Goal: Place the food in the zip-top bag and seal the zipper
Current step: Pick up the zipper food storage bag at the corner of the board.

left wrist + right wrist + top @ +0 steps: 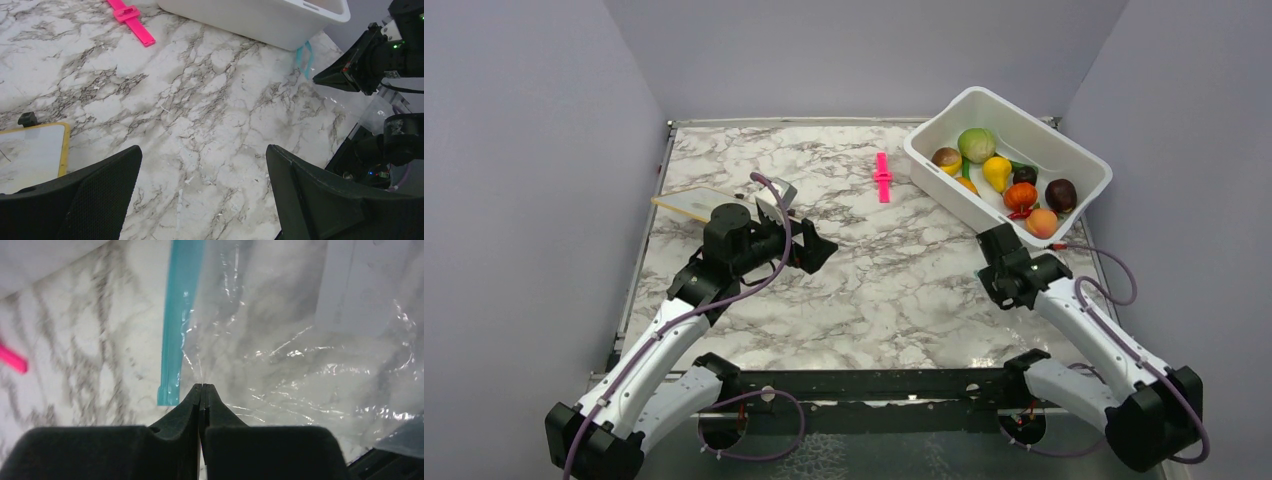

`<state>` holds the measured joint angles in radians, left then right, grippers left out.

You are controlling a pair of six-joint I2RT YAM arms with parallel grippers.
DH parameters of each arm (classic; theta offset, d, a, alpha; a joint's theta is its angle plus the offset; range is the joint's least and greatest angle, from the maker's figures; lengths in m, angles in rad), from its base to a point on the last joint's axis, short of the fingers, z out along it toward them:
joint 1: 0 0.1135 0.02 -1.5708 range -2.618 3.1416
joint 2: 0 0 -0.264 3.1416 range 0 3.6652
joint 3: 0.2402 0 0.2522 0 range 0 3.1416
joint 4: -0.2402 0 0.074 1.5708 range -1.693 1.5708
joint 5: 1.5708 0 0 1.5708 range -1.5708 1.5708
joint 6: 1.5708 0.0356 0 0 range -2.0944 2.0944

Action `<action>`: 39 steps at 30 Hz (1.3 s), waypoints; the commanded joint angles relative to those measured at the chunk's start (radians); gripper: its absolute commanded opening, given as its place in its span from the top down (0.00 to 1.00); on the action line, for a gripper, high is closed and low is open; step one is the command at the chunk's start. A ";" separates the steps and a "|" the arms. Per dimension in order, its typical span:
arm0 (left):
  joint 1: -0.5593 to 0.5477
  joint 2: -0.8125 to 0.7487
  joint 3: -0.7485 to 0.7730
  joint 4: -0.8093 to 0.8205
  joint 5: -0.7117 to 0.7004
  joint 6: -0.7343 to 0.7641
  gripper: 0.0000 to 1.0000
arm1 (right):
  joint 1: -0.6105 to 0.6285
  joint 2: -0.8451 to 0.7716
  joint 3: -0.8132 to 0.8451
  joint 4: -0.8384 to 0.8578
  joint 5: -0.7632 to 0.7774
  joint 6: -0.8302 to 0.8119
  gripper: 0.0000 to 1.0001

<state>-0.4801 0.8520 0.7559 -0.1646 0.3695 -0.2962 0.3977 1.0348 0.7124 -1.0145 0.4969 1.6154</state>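
The zip-top bag (300, 365) hangs from my right gripper beside the tub, its teal zipper (180, 315) running away from me. My right gripper (202, 386) is shut, pinching a fold of the clear film just right of the zipper's end; from above it (996, 240) sits at the tub's near corner. The food is in the white tub (1024, 105): a green ball (976, 144), a yellow piece (996, 172), an orange one (1020, 196) and a dark brown one (1060, 194). My left gripper (202, 150) hovers open over bare marble, holding nothing.
A pink clip (882, 177) lies left of the tub. A flat yellowish board (694, 203) rests at the table's left, close behind my left arm. In the left wrist view, the tub's wall (250, 20) and the zipper (303, 57) show ahead.
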 commanded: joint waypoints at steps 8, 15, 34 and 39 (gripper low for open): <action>-0.005 -0.011 -0.008 0.044 0.017 -0.032 0.01 | -0.002 -0.262 0.065 0.375 -0.384 -0.750 0.99; -0.010 0.022 -0.008 0.159 0.143 -0.046 0.08 | -0.002 -0.305 0.123 0.437 -0.801 -0.964 0.99; -0.208 0.146 -0.002 0.400 0.557 0.558 0.21 | -0.003 -0.095 0.311 0.548 -1.592 -1.083 0.99; -0.227 0.178 0.008 0.400 0.604 0.602 0.28 | -0.001 -0.084 0.328 0.559 -1.642 -1.098 0.99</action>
<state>-0.6895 1.0145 0.7349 0.2066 0.8688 0.2214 0.3973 0.9531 1.0130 -0.5171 -1.0115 0.5419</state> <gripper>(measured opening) 0.745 0.012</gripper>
